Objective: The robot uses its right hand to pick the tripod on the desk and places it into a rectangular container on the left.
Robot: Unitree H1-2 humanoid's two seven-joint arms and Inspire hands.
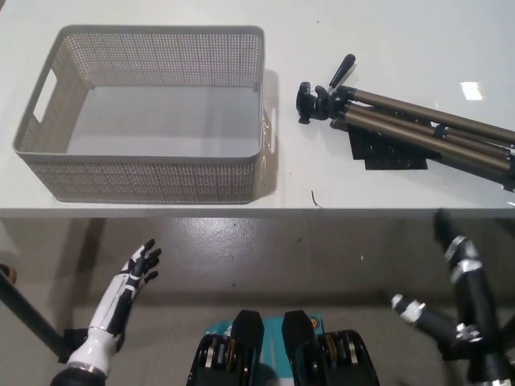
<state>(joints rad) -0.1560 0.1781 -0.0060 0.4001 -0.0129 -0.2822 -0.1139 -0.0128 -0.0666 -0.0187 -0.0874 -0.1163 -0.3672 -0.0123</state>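
Tripod (pixel 418 129): lay folded on the desk (pixel 386 40), right of the container (pixel 153 181), untouched.
Container: stood empty, well apart from the right hand.
Right hand (pixel 467 310): raised above desk height, in front of the desk edge, fingers apart, holding nothing.
Left hand (pixel 133 281): rested low, fingers spread.
Risk: the long legs looked likely to overhang or tip from an off-centre grasp.

perforated matt plastic basket (pixel 153 181); bronze metal tripod (pixel 418 129).

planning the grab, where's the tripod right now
In the head view the tripod lies folded on the desk's right side, just right of the basket.
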